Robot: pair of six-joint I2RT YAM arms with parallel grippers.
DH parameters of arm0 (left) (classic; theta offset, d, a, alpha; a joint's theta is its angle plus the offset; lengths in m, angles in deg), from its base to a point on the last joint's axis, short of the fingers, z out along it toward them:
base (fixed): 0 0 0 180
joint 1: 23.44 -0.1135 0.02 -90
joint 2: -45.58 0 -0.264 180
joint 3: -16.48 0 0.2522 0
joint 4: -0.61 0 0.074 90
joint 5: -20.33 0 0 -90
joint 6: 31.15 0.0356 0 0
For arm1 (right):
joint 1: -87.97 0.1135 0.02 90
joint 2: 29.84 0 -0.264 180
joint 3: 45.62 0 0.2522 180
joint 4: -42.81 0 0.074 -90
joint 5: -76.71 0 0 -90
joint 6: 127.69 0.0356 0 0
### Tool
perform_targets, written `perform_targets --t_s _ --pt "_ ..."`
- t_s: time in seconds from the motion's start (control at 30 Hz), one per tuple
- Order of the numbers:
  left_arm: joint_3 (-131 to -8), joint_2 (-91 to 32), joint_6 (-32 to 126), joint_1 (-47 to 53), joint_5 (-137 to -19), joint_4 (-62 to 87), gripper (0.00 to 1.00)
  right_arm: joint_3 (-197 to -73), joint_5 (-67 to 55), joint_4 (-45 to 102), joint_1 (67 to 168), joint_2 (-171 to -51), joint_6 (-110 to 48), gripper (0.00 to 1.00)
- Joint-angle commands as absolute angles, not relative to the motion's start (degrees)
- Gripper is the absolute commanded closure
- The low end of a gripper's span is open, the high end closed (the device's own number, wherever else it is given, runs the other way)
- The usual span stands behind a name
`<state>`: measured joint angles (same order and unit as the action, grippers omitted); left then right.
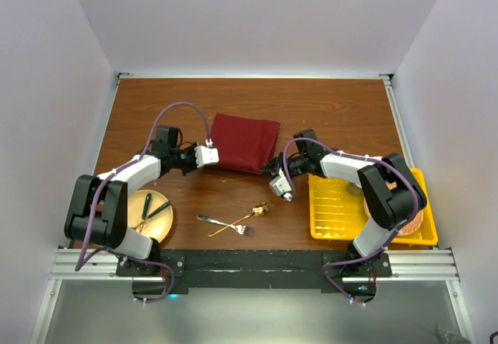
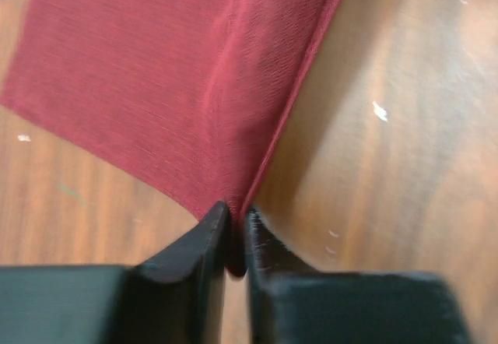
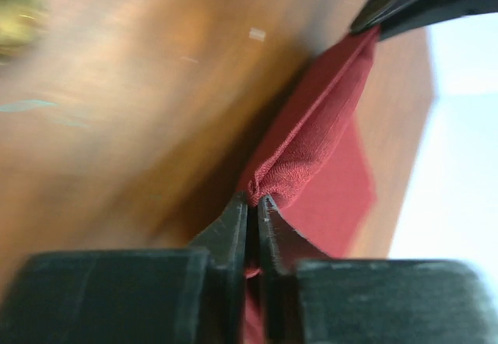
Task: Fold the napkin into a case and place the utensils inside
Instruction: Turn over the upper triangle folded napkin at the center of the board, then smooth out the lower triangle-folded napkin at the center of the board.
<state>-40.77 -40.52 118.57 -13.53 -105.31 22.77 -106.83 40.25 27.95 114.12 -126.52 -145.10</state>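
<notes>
Napkin (image 2: 179,71) corners sit pinched between the jaws of your left gripper (image 2: 237,221) and right gripper (image 3: 253,205), cloth stretching ahead. Left jaws look barely parted; pull unevenly and that corner could slip free.

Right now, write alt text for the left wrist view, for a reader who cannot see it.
The left tool pinches a corner of the maroon napkin between its two dark fingers, at the bottom centre. The cloth rises into a ridge above the pinch and spreads up and left over a brown wooden table.
</notes>
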Motion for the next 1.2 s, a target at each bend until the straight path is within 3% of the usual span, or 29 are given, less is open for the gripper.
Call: perform_targets --t_s 0.0,0.03,0.1,0.13,0.17,0.3,0.4,0.43,0.5,0.63,0.73,0.97,1.17 --pt "-38.51 -36.16 125.37 -13.25 -104.21 28.68 0.64 -108.77 42.08 12.37 114.08 -125.90 -157.30 0.64" --pt "-38.77 -35.37 126.43 -13.25 -104.39 30.69 0.45 -109.30 41.82 8.09 114.16 -125.29 -158.44 0.55" --pt "-39.12 -32.30 128.19 -13.25 -105.09 36.85 0.26 -111.50 41.29 4.98 114.08 -121.78 -155.48 0.35" --pt "-39.73 -31.07 128.20 -13.25 -105.53 38.69 0.18 -111.94 39.99 4.10 113.99 -120.12 -149.46 0.31" --pt "-40.08 -28.62 127.93 -13.25 -106.75 42.02 0.17 -112.64 39.19 4.35 113.90 -118.10 -145.40 0.27" --pt "-44.11 -26.75 120.04 -13.16 -108.34 42.41 0.24 -114.66 33.22 10.06 113.73 -109.92 -120.35 0.24" --pt "-47.54 -30.17 112.48 -12.72 -107.90 39.60 0.44 -117.38 25.93 14.71 113.20 -110.42 -100.23 0.27" --pt "-48.08 -31.22 110.46 -12.29 -107.47 36.72 0.53 -119.57 23.74 16.29 112.94 -111.22 -90.00 0.32" --pt "-49.83 -34.12 106.58 -11.84 -107.02 34.68 0.59 -123.26 18.91 13.87 112.06 -114.37 -80.19 0.38" --pt "-50.11 -36.33 105.35 -8.08 -106.68 30.47 0.60 -132.76 16.86 8.05 109.16 -122.80 -53.94 0.47" --pt "-47.48 -35.98 105.17 -4.30 -105.01 25.82 0.57 -132.60 15.11 7.52 107.22 -124.75 -43.44 0.52" --pt "-45.10 -40.80 111.14 3.18 -98.15 22.19 0.56 -132.24 12.81 11.73 106.08 -133.79 -32.95 0.65" --pt "-46.41 -47.49 111.06 5.29 -93.32 24.47 0.60 -141.38 14.04 10.77 106.08 -146.01 -31.89 0.72"
